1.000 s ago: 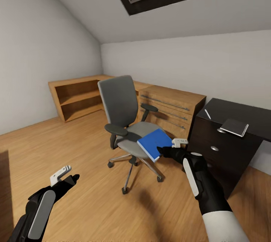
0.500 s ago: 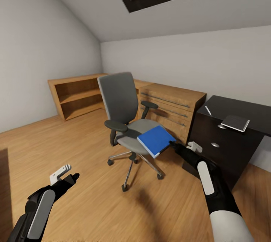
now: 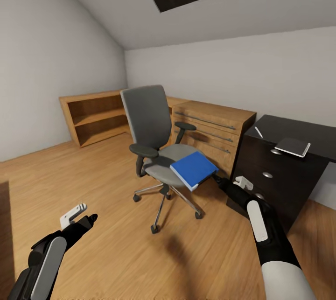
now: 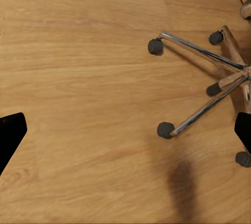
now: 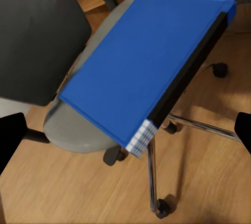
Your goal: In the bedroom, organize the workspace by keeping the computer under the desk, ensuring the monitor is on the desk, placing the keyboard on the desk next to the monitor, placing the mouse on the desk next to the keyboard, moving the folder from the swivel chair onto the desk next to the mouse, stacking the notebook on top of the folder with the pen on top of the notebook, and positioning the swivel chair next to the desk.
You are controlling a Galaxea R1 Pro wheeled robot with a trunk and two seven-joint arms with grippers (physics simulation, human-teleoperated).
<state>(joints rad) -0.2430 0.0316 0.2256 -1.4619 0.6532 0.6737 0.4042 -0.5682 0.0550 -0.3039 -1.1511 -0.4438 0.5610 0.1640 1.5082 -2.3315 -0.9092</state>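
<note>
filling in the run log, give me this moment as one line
phase: reaching for folder | folder: on swivel chair seat, overhanging edge | right gripper: open, near folder, not touching | left gripper: open, idle over floor | notebook: on dark desk

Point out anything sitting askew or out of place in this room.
The blue folder lies tilted on the swivel chair, one corner overhanging the seat's front edge instead of lying flat. The right gripper is beside that corner, jaws open.

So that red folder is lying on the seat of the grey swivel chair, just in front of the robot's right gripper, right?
Almost: the folder is blue, not red, as the right wrist view shows plainly. It does lie on the grey swivel chair, just ahead of the right gripper.
</note>
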